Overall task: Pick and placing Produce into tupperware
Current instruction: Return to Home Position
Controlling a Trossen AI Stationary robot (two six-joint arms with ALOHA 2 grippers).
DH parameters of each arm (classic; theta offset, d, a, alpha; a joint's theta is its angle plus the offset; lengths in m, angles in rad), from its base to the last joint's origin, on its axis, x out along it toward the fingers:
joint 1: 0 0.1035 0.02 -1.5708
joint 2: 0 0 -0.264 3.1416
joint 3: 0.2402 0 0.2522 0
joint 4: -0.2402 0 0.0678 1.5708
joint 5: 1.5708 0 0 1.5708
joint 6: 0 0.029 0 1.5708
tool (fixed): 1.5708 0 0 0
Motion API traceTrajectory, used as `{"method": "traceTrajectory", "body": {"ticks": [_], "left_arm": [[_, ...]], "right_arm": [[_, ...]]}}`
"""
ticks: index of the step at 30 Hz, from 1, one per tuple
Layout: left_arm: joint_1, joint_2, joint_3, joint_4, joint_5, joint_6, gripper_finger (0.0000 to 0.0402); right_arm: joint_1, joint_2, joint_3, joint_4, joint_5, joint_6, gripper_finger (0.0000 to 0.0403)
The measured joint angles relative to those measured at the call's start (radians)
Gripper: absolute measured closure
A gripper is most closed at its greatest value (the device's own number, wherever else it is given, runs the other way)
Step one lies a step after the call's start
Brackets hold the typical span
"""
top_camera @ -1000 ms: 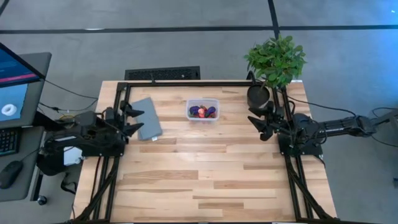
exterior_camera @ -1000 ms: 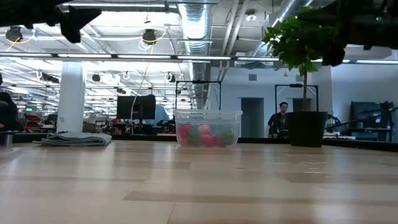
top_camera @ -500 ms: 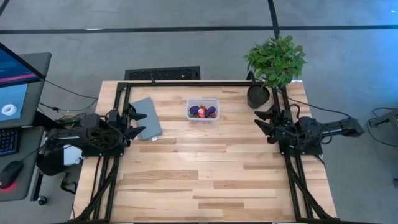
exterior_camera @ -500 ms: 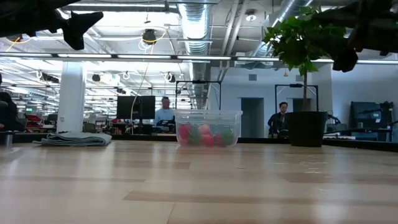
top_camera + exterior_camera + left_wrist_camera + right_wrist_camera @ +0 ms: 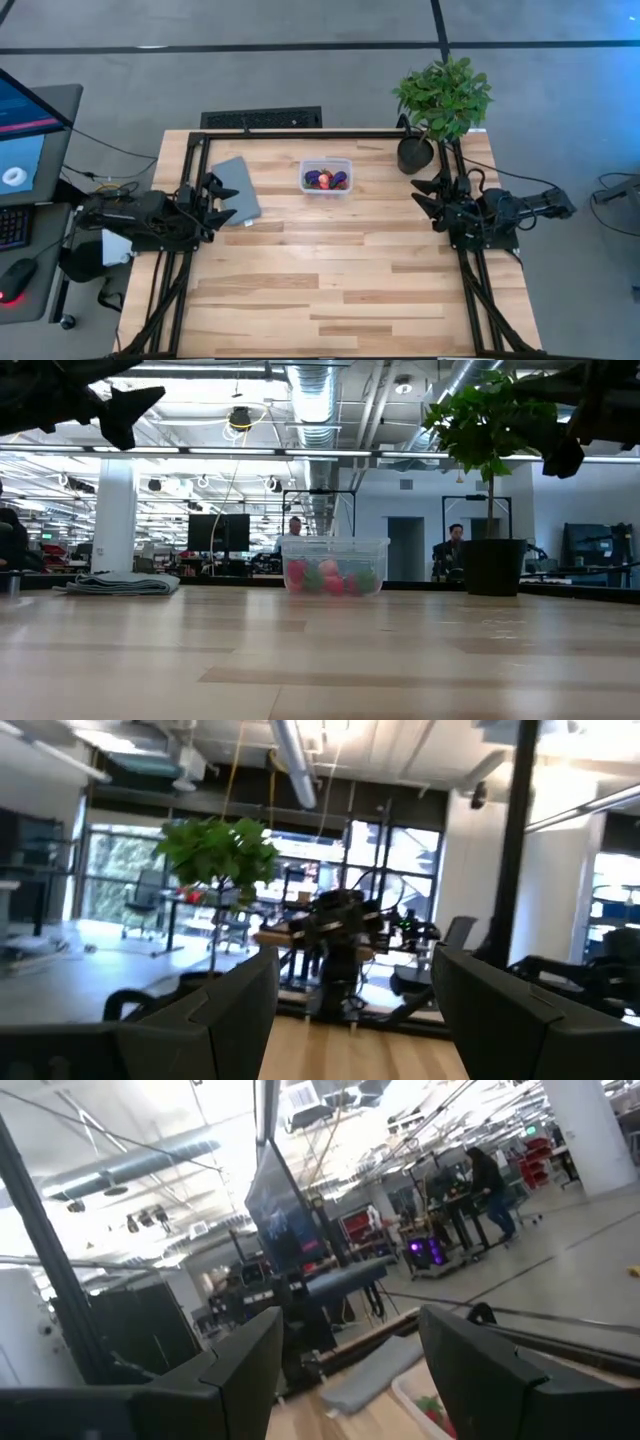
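Toy produce (image 5: 326,180) sitting inside clear tupperware (image 5: 304,172), far centre of table (image 5: 330,280). Both left gripper (image 5: 222,201), right gripper (image 5: 426,198) hovering at table edges, gaping, holding nothing. Tupperware likely light, slick: you'd be pinching rim.

The worktop (image 5: 330,270) is of pale wood planks, with a black frame (image 5: 300,134) along its edges. A grey cloth (image 5: 240,185) lies flat near the far left corner. At the far right corner stands a leafy green plant (image 5: 443,95) in a dark pot (image 5: 414,155). Beyond the far edge, a dark grate (image 5: 262,119) lies on the grey floor. Left of the worktop there is a monitor (image 5: 25,135) and a mouse (image 5: 15,282). In the low view, two persons (image 5: 294,530) (image 5: 455,540) show far behind in the room.
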Motion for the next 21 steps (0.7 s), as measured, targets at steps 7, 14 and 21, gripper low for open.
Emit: {"method": "traceTrajectory", "body": {"ticks": [7, 14, 21], "left_arm": [[-0.062, -0.001, -0.002, -0.068, -0.049, 0.049, 0.0152], [-0.077, 0.006, 0.0, -0.298, -0.111, -0.049, 0.0152], [-0.075, 0.014, 0.007, -0.248, -0.21, -0.076, 0.0152]], "right_arm": [[0.0, 0.0, 0.001, -0.146, 0.018, 0.041, 0.0143], [0.001, 0.001, 0.002, -0.252, 0.025, 0.05, 0.0143], [0.0, 0.001, 0.002, -0.236, 0.024, -0.191, 0.0143]]}}
